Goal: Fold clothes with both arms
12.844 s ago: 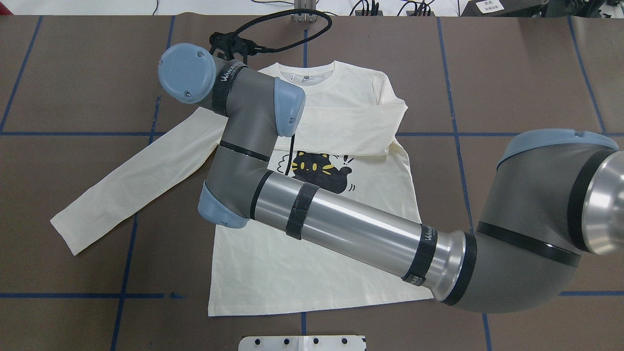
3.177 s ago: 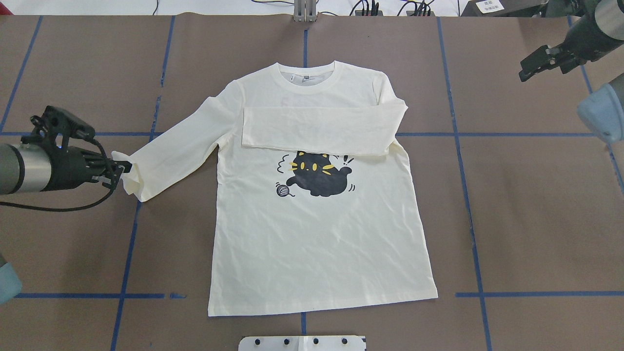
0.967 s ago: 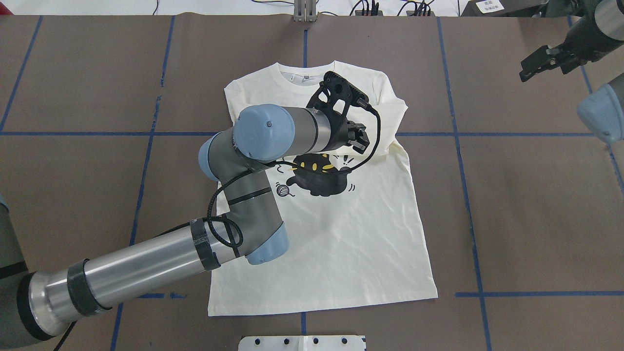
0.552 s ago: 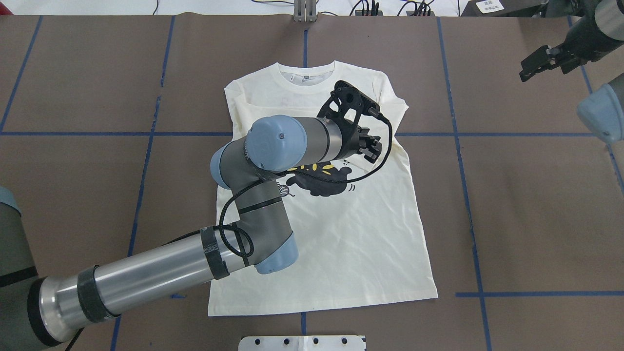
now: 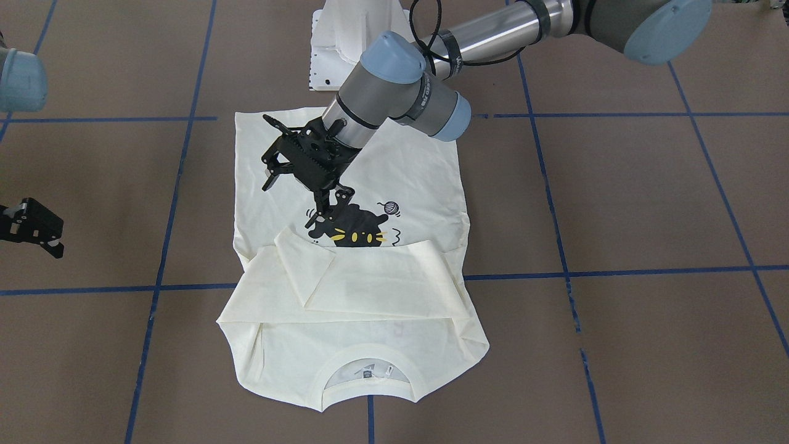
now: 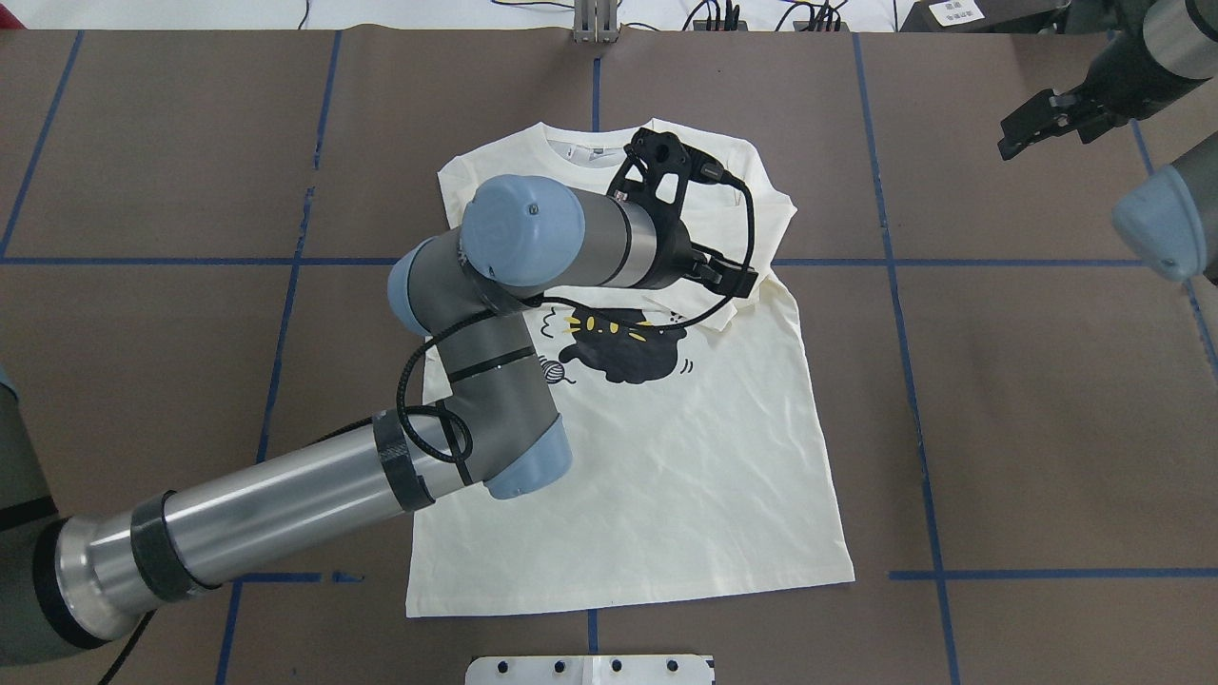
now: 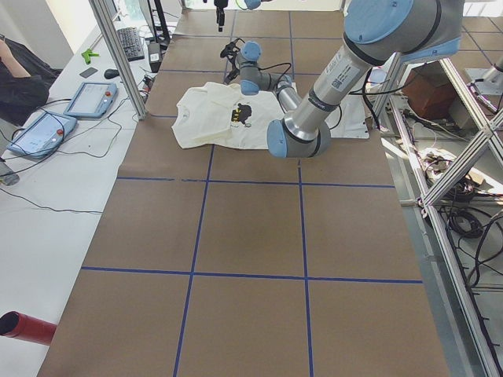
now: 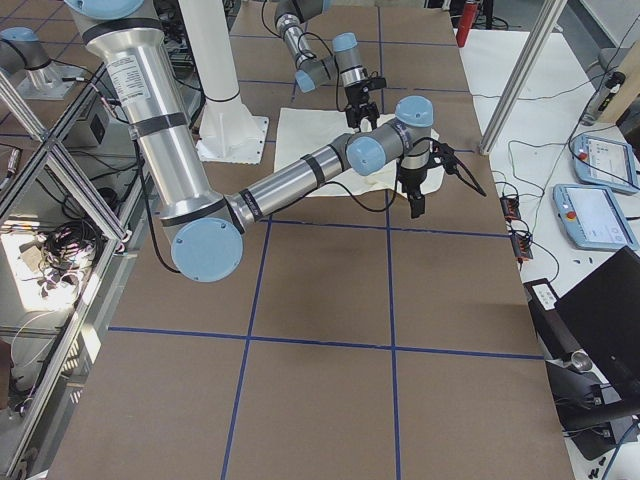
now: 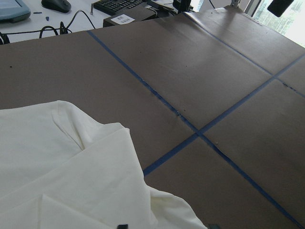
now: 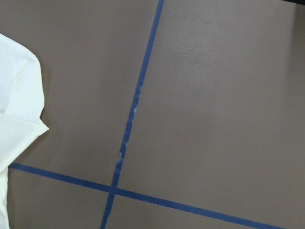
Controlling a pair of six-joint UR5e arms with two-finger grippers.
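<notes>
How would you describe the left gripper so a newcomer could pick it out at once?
Find the cream T-shirt mid-table in the front-facing view. The left gripper hangs open just over its black cat print. The right gripper, by contrast, sits off the shirt over bare table.

Left arm (image 6: 523, 238) covers T-shirt (image 6: 666, 476) chest overhead; right gripper (image 6: 1011, 143) jaws unclear.

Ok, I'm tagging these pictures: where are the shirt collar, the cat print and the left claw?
shirt collar (image 5: 370, 360), front-facing view, front band.
cat print (image 6: 628, 360), overhead view, black body.
left claw (image 5: 294, 197), front-facing view, between fingertips.
</notes>
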